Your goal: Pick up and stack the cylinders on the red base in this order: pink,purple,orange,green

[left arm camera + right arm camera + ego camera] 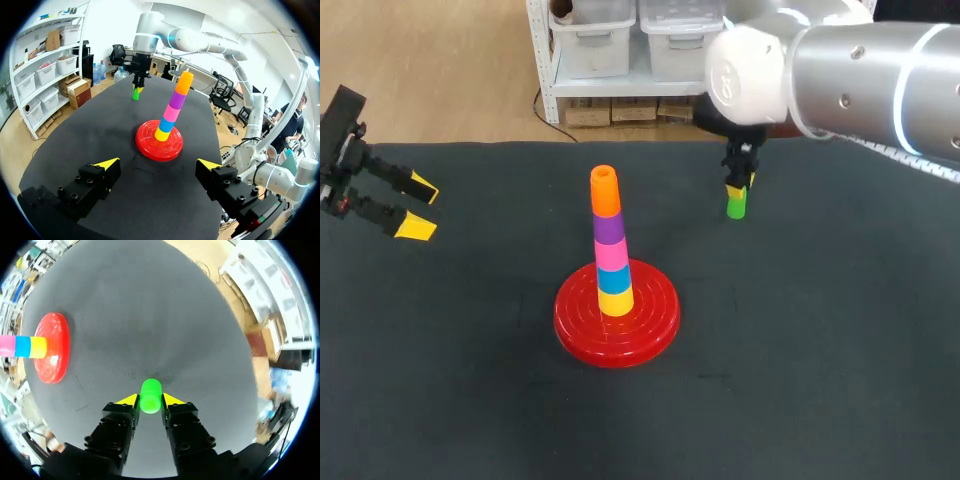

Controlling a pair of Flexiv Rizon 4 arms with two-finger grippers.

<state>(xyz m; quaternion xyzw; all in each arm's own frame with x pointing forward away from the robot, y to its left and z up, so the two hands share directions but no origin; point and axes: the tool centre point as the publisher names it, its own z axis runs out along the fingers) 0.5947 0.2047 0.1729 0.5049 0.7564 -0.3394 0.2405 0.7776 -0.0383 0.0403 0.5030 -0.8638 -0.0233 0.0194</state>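
Pinched in my right gripper (150,401): the green cylinder (150,395), last to go. Pink (611,254), purple (609,229), orange (605,192) are already stacked on the red base (650,320); left gripper (157,164) hangs spread.

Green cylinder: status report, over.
Right gripper shut on green cylinder, apart from red base. Left gripper open, off to its own side. Orange cylinder tops the pile on the base; nothing in between.

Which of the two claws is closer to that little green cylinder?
The right. The right claw grips the green cylinder between its fingers. The left claw sits open far off, on the other side of the red base.
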